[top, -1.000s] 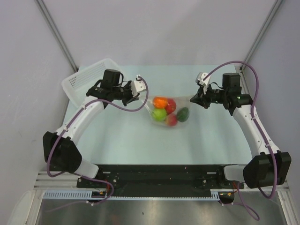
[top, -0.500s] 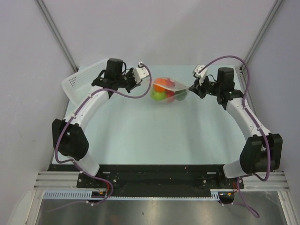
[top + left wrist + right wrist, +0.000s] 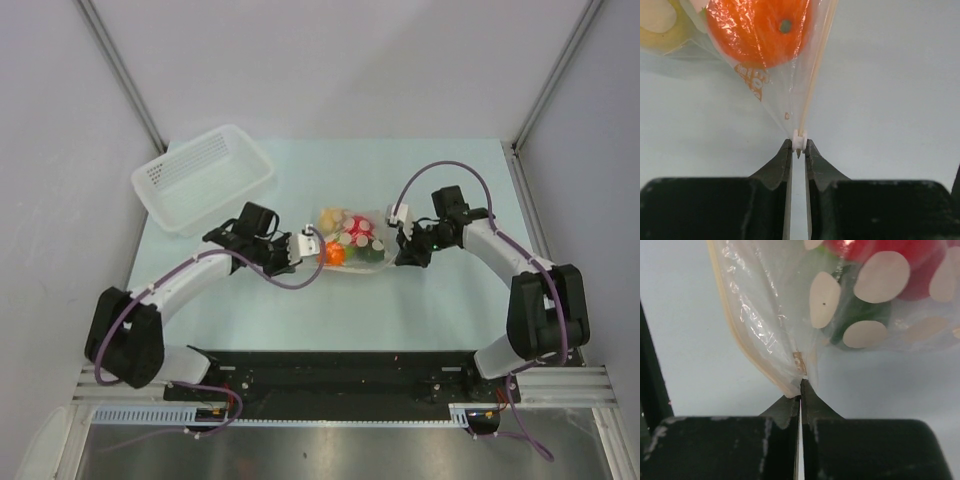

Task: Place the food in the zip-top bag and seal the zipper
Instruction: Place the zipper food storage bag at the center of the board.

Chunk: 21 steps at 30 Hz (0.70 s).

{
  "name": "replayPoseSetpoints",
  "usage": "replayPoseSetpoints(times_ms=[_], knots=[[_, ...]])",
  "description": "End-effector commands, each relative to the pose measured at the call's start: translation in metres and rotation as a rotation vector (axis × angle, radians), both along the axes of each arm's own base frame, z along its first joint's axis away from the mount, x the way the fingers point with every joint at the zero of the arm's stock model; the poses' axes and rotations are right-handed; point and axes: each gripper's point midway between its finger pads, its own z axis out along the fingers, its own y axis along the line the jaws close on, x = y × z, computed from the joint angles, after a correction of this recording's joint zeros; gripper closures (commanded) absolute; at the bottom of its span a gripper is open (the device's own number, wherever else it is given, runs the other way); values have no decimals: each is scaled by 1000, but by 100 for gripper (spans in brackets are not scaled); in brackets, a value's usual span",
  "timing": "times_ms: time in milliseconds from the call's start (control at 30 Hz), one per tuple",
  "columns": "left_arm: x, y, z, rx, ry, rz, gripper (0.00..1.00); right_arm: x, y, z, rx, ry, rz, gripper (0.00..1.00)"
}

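The zip-top bag (image 3: 372, 258) lies on the table between my two grippers, clear with white dots. The food is inside it: an orange piece (image 3: 757, 30) and a yellow one (image 3: 660, 25) at the left end, a red piece (image 3: 890, 250) and a green one (image 3: 860, 315) at the right. My left gripper (image 3: 799, 142) is shut on the small white slider at the end of the zipper (image 3: 816, 70). My right gripper (image 3: 801, 385) is shut on the bag's opposite corner, beside the pale zipper strip (image 3: 735, 330). Seen from above, the left gripper (image 3: 320, 250) and right gripper (image 3: 392, 256) face each other across the bag.
A white perforated basket (image 3: 200, 180) stands at the back left of the table. Grey walls with metal posts close in the sides and back. Purple cables loop off both wrists.
Both arms have pulled back from the far part of the table toward the near side, carrying the bag with them. It now lies lower and nearer, still held at both ends.
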Motion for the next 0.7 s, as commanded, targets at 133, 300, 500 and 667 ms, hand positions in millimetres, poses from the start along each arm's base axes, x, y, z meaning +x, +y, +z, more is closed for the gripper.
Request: replayPoseSetpoints(times_ms=[133, 300, 500, 667], knots=[[-48, -3, 2, 0, -130, -158, 54, -53, -6, 7, -77, -71, 147, 84], [-67, -5, 7, -17, -85, -146, 0, -72, -13, 19, -93, -73, 144, 0], [-64, -21, 85, -184, -114, -51, 0, -87, -18, 74, -44, -191, 7, 0], [-47, -32, 158, -325, -138, 92, 0, -65, -21, 122, 42, -318, -211, 0]])
